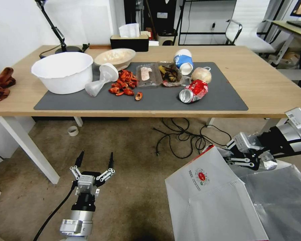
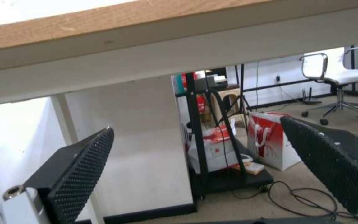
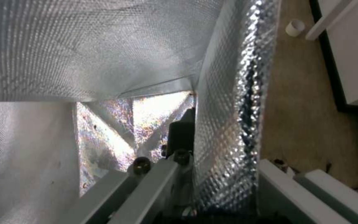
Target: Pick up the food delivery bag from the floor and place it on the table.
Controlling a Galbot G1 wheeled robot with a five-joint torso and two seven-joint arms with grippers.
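The food delivery bag [image 1: 220,197] sits below the desk [image 1: 264,83], its near wall pinched at the rim by the right hand [image 1: 231,154], foil lining [image 3: 104,46] showing inside. The left hand [image 1: 94,160] hovers spread before the desk, where a white bowl [image 1: 63,71] rests on the grey mat [image 1: 157,100].

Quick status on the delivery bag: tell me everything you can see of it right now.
The bag is a large boxy paper bag, white outside with red along its top edge and a small round red logo. It is open, and its silver foil lining shows. It sits low in front of the table, not on it, at the robot's right. The right gripper is clamped on its upper rim at a corner, one finger inside against the foil. The left gripper hangs open, apart from it.
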